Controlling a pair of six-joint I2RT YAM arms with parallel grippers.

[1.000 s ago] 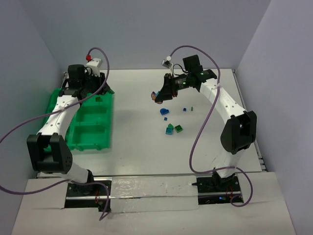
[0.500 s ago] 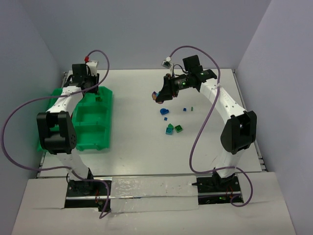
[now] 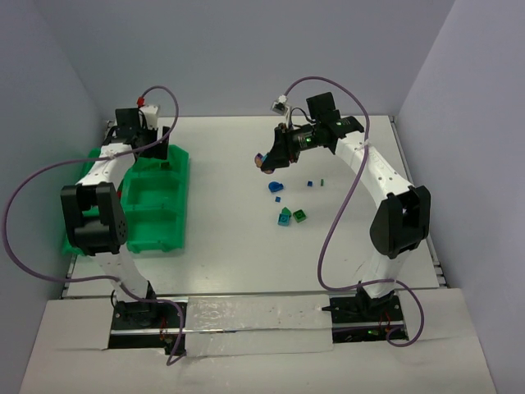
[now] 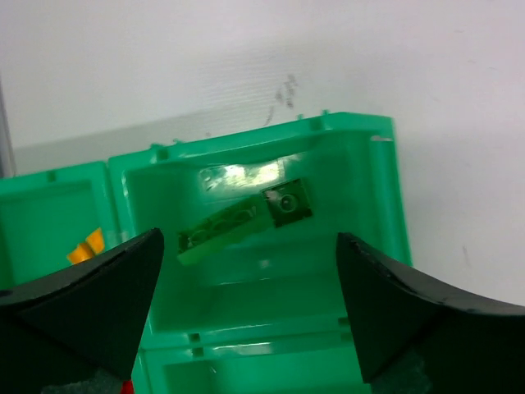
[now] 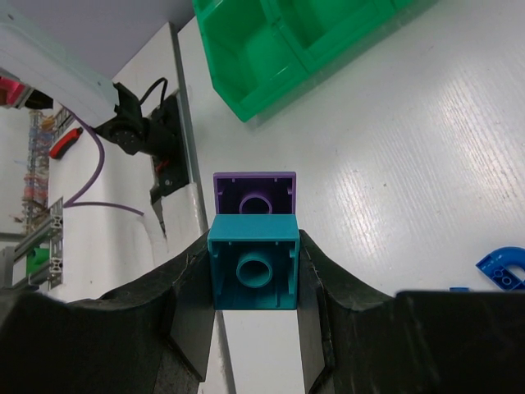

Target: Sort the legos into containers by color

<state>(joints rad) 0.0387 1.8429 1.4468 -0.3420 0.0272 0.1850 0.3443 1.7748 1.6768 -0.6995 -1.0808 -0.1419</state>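
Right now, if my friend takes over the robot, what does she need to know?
Left gripper: open, empty, above the far end of the tray.
Right gripper: shut on a teal brick, a purple brick right against it, above the table.
Done: two green pieces in one tray bin, an orange piece in the next bin.
To do: the held bricks, plus blue, teal and green loose bricks on the table.

1 tray (image 3: 156,234); 2 arms (image 3: 385,176); abt 11 legos (image 3: 275,186)
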